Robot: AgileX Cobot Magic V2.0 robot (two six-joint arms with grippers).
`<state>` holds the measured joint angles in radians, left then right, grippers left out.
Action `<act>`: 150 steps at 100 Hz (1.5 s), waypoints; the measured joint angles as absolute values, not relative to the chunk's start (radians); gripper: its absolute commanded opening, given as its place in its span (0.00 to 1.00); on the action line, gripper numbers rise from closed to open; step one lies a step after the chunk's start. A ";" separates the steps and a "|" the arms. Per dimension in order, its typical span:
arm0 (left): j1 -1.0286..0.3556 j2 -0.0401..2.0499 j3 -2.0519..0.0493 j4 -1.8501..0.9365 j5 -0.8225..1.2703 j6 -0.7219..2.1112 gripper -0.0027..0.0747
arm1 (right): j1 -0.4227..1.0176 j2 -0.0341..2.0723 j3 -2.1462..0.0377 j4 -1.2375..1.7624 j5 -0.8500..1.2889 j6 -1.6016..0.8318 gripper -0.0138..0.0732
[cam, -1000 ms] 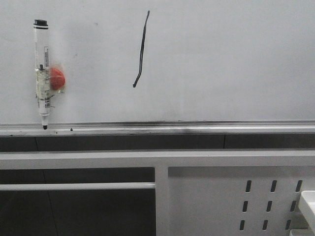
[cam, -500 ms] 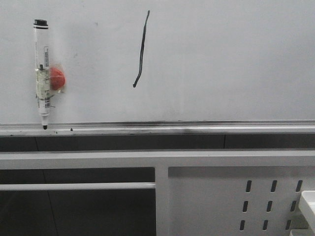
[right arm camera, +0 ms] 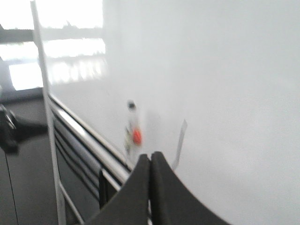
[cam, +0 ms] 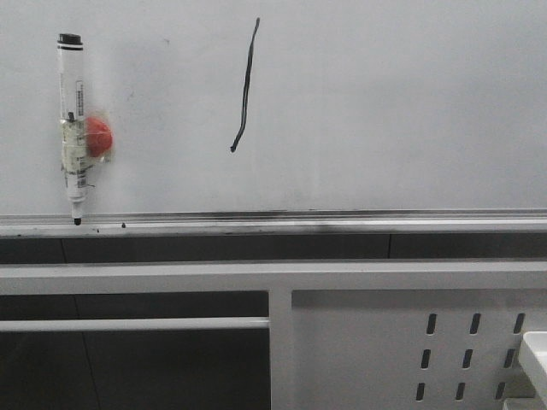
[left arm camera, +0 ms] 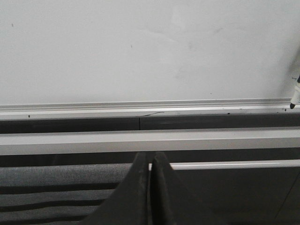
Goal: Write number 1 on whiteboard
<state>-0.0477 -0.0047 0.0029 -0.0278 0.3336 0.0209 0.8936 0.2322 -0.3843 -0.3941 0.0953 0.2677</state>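
Note:
The whiteboard [cam: 385, 102] fills the front view, with its silver tray rail [cam: 273, 222] along the lower edge. The number 1 [cam: 246, 85] is a thin black, slightly wavy stroke with a small hook at its lower end. A white marker [cam: 74, 128] with a red magnet [cam: 99, 137] hangs upright on the board to the left, tip just above the rail. No gripper shows in the front view. My left gripper [left arm camera: 150, 161] is shut and empty, below the rail. My right gripper [right arm camera: 150, 159] is shut and empty, away from the board; the marker [right arm camera: 133, 126] and the stroke [right arm camera: 179, 143] show blurred beyond it.
A white metal frame [cam: 282, 282] with slotted holes [cam: 470, 354] runs below the board. The marker's tip [left arm camera: 294, 101] shows at the edge of the left wrist view. A white object's corner [cam: 534, 354] sits at the lower right.

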 measured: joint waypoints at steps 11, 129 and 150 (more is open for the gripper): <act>-0.048 -0.005 0.003 -0.028 0.334 0.021 0.01 | 0.865 0.232 -0.285 -0.255 -0.146 0.123 0.08; -0.048 -0.005 0.003 -0.028 0.336 0.021 0.01 | -0.031 -0.009 0.009 0.081 0.104 -0.026 0.08; -0.048 -0.005 0.003 -0.028 0.336 0.021 0.01 | -0.034 -0.011 0.009 0.060 0.178 -0.026 0.08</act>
<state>-0.0477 -0.0047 0.0029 -0.0278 0.3355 0.0209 -0.0338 -0.0107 0.0093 0.0604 0.1776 -0.0261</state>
